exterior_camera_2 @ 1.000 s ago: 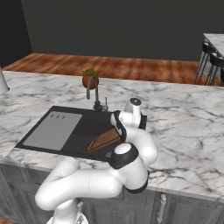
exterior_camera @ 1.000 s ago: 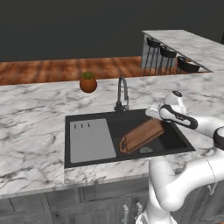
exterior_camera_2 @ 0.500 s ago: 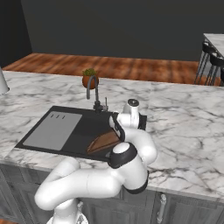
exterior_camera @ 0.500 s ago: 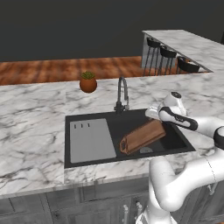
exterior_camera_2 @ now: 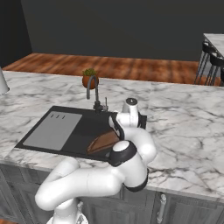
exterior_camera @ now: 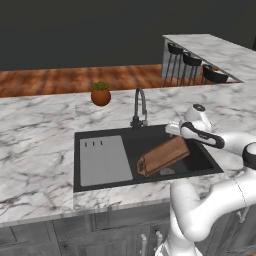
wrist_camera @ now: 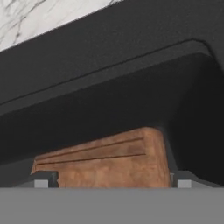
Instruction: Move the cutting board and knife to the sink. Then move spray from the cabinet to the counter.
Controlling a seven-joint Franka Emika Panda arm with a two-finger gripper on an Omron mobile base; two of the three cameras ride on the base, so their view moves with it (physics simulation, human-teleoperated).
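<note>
Close up in the hand view, we see the two light grey tips of our claw (wrist_camera: pixel 109 180) standing far apart, one at each side. The board (wrist_camera: pixel 105 164) lies right between the tips. We cannot tell if the tips touch its sides, or if the claw holds the board.

In the left base view, our claw (exterior_camera: pixel 176 131) sits at the right end of the board (exterior_camera: pixel 162 156), over the sink (exterior_camera: pixel 100 182). The board is brown wood and it lies inside the dark bowl of the sink. It is tilted, with the end by the claw higher and the other end low in the bowl. On the left side of the sink there is a flat grey part (exterior_camera: pixel 104 160), and the board is just to the right of it.

In the right base view, our white arm hides much of the board (exterior_camera_2: pixel 103 142), but a brown piece peeks out in the sink (exterior_camera_2: pixel 52 148) just below the claw (exterior_camera_2: pixel 121 124).

The sink is set in a white surface (exterior_camera: pixel 35 150) with grey lines. Behind the sink stands a thin bent tap (exterior_camera: pixel 140 107). A bit farther back on the surface is a small round pot (exterior_camera: pixel 100 94) with a green plant. Far away we see a brown wood floor (exterior_camera: pixel 60 80) and black stools (exterior_camera: pixel 192 62) by another surface.
</note>
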